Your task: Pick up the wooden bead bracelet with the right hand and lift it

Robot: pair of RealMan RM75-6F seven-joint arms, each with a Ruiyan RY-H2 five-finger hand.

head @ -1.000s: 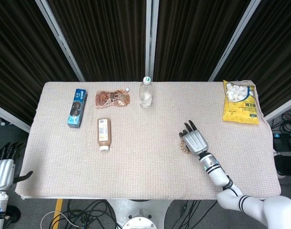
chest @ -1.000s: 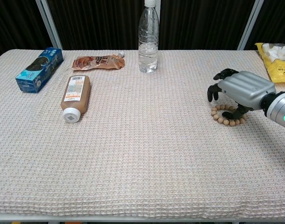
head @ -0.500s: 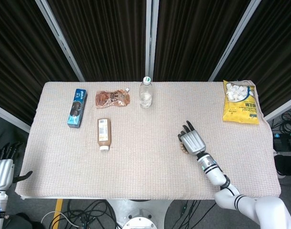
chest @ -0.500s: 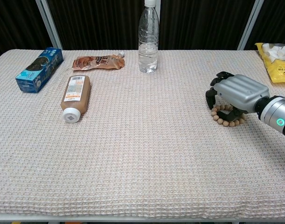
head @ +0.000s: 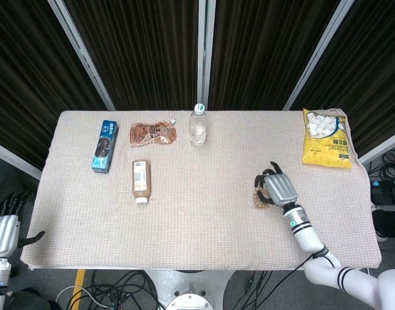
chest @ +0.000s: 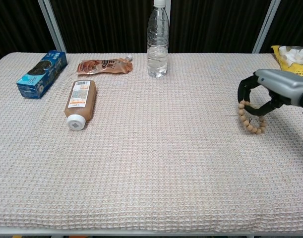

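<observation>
The wooden bead bracelet hangs with its lower edge on the surface, pinched in the curled fingers of the right hand. The left hand sits off the surface's near-left corner, fingers apart, holding nothing. A yellow snack bag lies beyond at the far-right corner.

The bench has a pale bumpy cloth over it. At the far left lies a blue box. Beside it lies a brown pouch, with a brown bottle lying nearer. A clear water bottle stands at the far middle. A yellow snack bag lies at the far right.
</observation>
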